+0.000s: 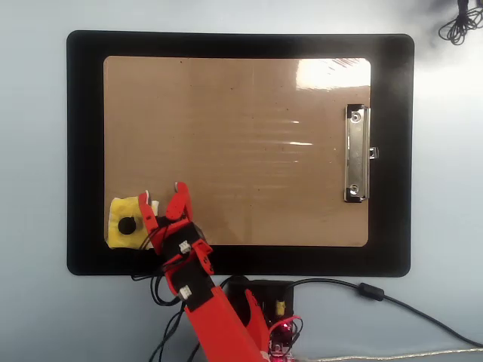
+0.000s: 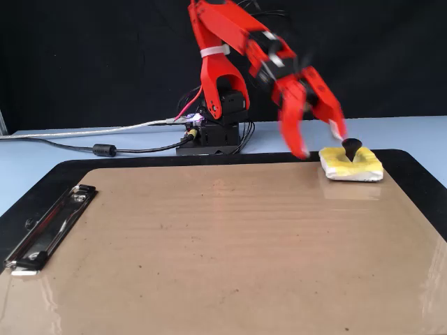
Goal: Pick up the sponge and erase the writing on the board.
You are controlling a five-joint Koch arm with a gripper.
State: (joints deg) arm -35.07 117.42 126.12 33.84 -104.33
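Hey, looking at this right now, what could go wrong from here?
1. The sponge sits at the board's corner, overlapping the black mat; a nudge may push it off the board.
2. The open end effector is blurred in the fixed view, so it is moving fast close beside the sponge and could clip its black knob.

Gripper (image 2: 318,136) is motion-blurred in fixed view, so tip edges are smeared, esp. the far finger near the sponge (image 2: 351,166). Overhead view: arm (image 1: 215,317) is cut off by the bottom edge, base mostly hidden under it. Fixed view: board (image 2: 223,251) is cropped at the bottom and both lower corners; arm's upper part runs off the top edge. Cable bundle (image 1: 460,19) top right in overhead view is only partly in frame. Writing on board: can't make out any, either view.
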